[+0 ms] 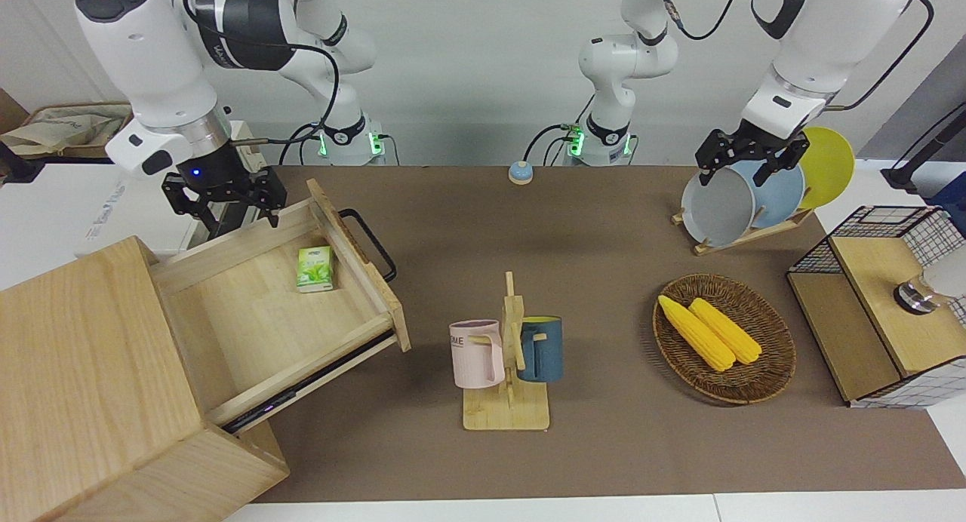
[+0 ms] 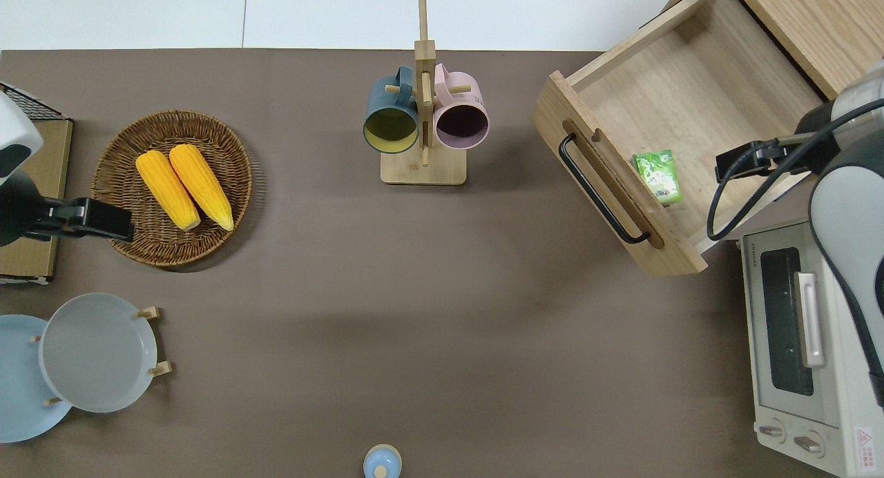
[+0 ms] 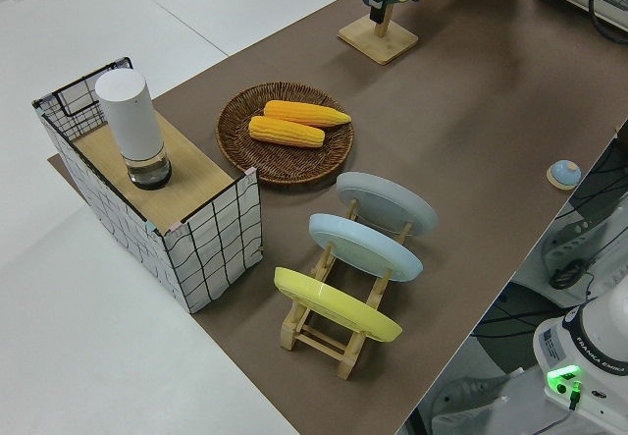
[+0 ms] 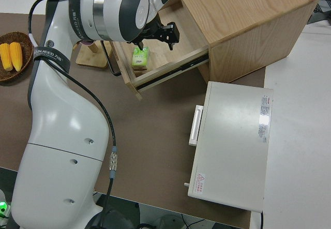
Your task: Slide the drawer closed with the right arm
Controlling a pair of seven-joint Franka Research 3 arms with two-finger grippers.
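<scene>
The drawer point(image 1: 264, 311) stands pulled far out of the light-wood cabinet point(image 1: 83, 386), its black bar handle point(image 1: 370, 243) facing the table's middle. It also shows in the overhead view point(image 2: 690, 98) and the right side view point(image 4: 160, 66). A small green box point(image 1: 315, 268) lies inside it by the front panel. My right gripper point(image 1: 224, 203) is open and empty, up in the air over the drawer's side wall next to the toaster oven, clear of the handle. It also shows in the right side view point(image 4: 156, 39). My left gripper point(image 1: 743, 167) is open and parked.
A white toaster oven point(image 2: 801, 333) stands beside the drawer, nearer to the robots. A mug stand point(image 1: 507, 356) with two mugs is mid-table. A basket of corn point(image 1: 762, 371), a plate rack point(image 1: 743, 198), a wire-mesh box point(image 1: 875, 303) and a blue bell point(image 1: 520, 173) are there too.
</scene>
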